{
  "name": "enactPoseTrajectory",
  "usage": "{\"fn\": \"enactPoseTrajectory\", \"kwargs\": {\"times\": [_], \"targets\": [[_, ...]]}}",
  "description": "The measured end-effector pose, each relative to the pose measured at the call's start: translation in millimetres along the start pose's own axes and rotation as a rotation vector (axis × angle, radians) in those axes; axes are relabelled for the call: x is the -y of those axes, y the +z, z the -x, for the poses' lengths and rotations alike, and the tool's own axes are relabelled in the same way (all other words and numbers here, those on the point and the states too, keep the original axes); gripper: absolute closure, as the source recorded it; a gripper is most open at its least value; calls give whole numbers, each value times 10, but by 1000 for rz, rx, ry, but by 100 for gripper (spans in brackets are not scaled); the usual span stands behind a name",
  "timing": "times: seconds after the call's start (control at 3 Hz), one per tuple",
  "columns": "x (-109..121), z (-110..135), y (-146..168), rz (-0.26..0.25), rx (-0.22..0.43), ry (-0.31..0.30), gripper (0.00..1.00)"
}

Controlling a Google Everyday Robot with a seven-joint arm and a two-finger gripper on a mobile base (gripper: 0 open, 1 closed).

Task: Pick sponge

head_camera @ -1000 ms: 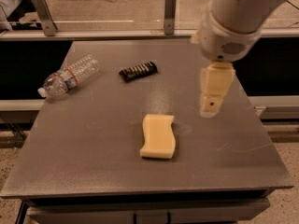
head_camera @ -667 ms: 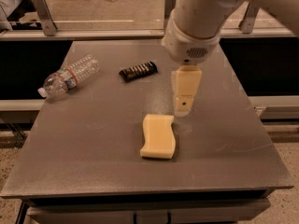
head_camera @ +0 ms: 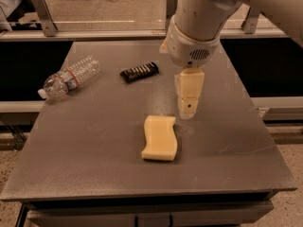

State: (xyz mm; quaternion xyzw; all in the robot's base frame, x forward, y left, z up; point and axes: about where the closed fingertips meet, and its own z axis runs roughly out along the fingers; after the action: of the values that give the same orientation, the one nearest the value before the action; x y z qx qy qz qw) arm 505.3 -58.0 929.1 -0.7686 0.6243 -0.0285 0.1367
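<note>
1 ea: bottle (head_camera: 69,77), bar (head_camera: 139,72), gripper (head_camera: 187,111) near sponge (head_camera: 160,137)

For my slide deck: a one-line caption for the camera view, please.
Pincer hangs close by the far right corner of the sponge lying on the grey table.

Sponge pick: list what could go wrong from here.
1. The claw hangs by the sponge's far right corner, not over its middle; descending here could clip the edge and shove it across the table.
2. The sponge's long sides are wavy, so a grip across them may seat unevenly and slip.
</note>
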Motion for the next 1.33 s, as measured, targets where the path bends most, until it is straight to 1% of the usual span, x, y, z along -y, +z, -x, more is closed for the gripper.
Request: {"fn": "enactPoseTrajectory", "kwargs": {"times": [0.33, 0.67, 1.0, 1.33], "targets": [[-111, -80, 313, 87, 37, -159, 0], [-101, -73, 309, 80, 40, -242, 0], [-101, -73, 309, 80, 40, -242, 0], [-182, -100, 462, 69, 50, -324, 0]]}}
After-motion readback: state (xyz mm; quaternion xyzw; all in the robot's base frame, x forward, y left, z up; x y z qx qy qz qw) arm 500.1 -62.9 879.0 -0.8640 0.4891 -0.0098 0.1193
